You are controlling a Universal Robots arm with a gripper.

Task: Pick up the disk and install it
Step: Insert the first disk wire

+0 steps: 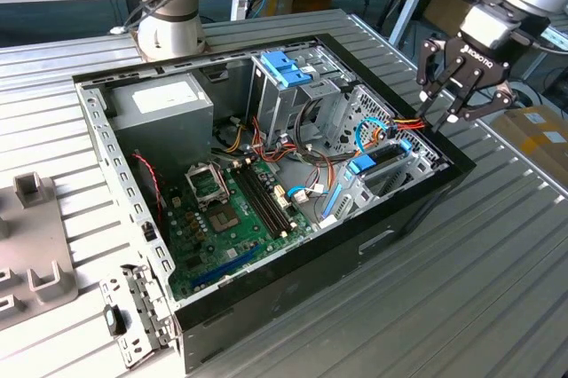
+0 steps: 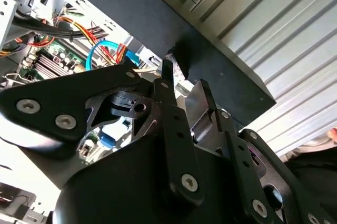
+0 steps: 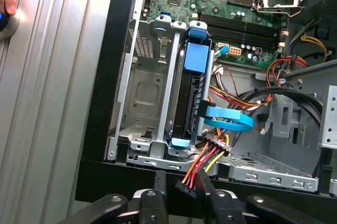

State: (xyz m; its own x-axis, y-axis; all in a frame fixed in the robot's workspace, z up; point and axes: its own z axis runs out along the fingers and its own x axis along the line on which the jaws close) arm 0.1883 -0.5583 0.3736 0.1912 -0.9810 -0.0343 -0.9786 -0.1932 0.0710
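Sitting edge-up in its bay, one disk [image 3: 190, 103], one gripper [image 1: 454, 105] above

In the exterior view, the open computer case [image 1: 266, 174] lies on the worktop [image 1: 461, 298]; the disk [image 1: 377, 165] stands in its bay at 3 o'clock, the gripper [image 1: 444, 112] just beyond.

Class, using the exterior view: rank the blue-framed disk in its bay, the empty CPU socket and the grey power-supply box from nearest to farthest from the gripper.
1. The disk, in the drive bay at the case's corner just below the gripper.
2. The CPU socket, mid-motherboard, toward the exterior view's left.
3. The power-supply box, in the case's far-left corner.
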